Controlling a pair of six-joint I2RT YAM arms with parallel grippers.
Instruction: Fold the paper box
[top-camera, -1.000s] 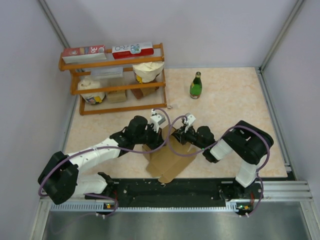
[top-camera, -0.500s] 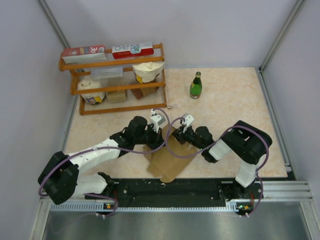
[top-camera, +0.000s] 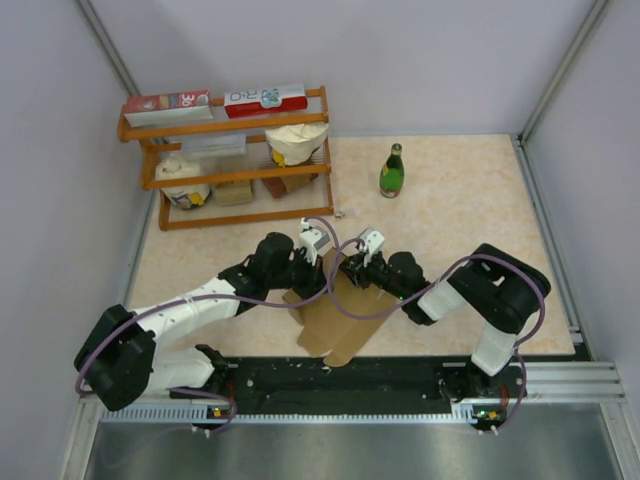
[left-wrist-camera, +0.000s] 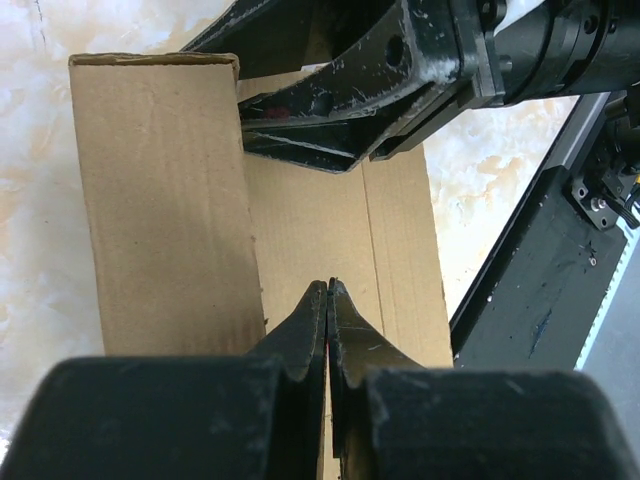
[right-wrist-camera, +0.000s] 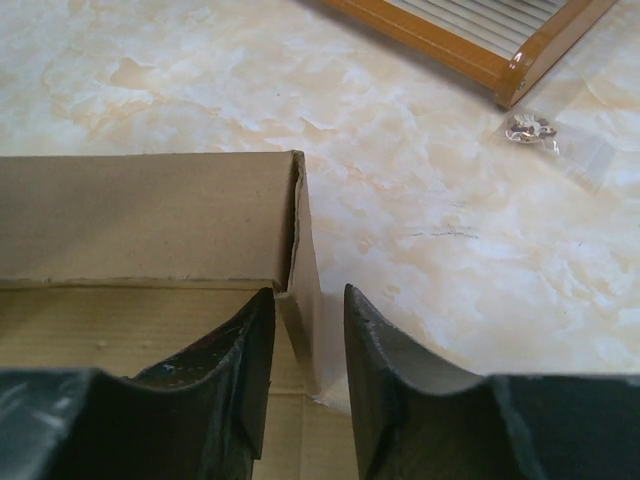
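**Two jaws at the half-folded box**

The paper box (top-camera: 338, 318) lies on the table (top-camera: 460, 230) at its near middle, between my two arms, part flat and part raised. My left gripper (left-wrist-camera: 328, 285) has its jaws pressed together with nothing between them. The tips are over the flat inner panel, just beside a side wall that stands up. I cannot tell whether they touch the cardboard.

My right gripper (right-wrist-camera: 308, 295) meets the box from the right. Its jaws are slightly spread and straddle the end of an upright wall. One finger is against the wall, and there is a gap on the other side.

Far to the left stands a wooden shelf (top-camera: 235, 160), and a green bottle (top-camera: 391, 172) stands far beyond the box.
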